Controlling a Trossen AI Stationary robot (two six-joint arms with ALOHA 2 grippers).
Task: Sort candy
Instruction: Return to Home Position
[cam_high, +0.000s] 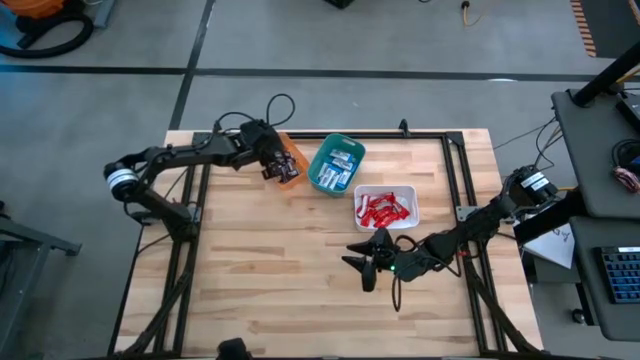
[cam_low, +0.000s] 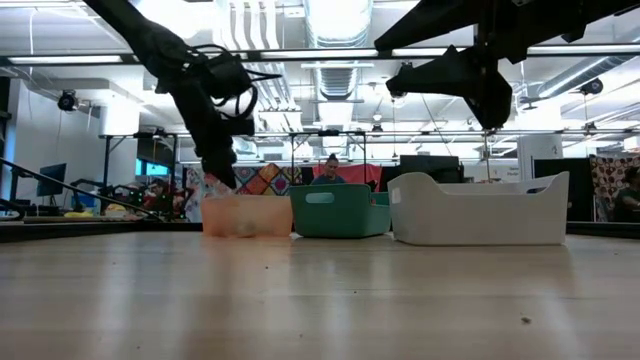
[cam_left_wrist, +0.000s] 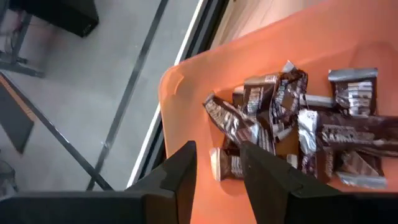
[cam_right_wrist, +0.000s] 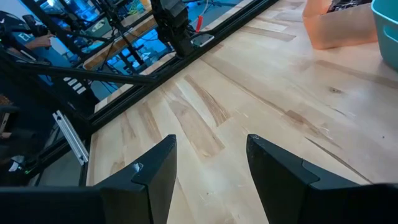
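Hovering your left gripper (cam_left_wrist: 217, 148) over orange bin (cam_left_wrist: 186, 87) at far edge of table (cam_high: 280, 270), fingers (cam_left_wrist: 183, 180) parted, gripping nothing; right gripper (cam_right_wrist: 210, 142) hanging open, empty, toward near edge. All candy (cam_left_wrist: 280, 118) lying sorted: brown bars (cam_left_wrist: 348, 134) there, blue-white bars (cam_high: 340, 167) in teal bin (cam_high: 322, 152), red bars (cam_high: 385, 208) in white bin (cam_high: 413, 203). Likely light, slippery; pinch mid-wrapper.

On the far half of the table (cam_high: 260, 290), the left bin (cam_high: 291, 158) is set just beside the middle bin (cam_high: 345, 139). The right bin (cam_high: 412, 190) is placed right of that, nearer the front. Candy bars (cam_left_wrist: 298, 124) are contained in each. The left gripper (cam_left_wrist: 217, 152) is positioned above the left bin, the right gripper (cam_right_wrist: 211, 140) over bare table before the right bin.
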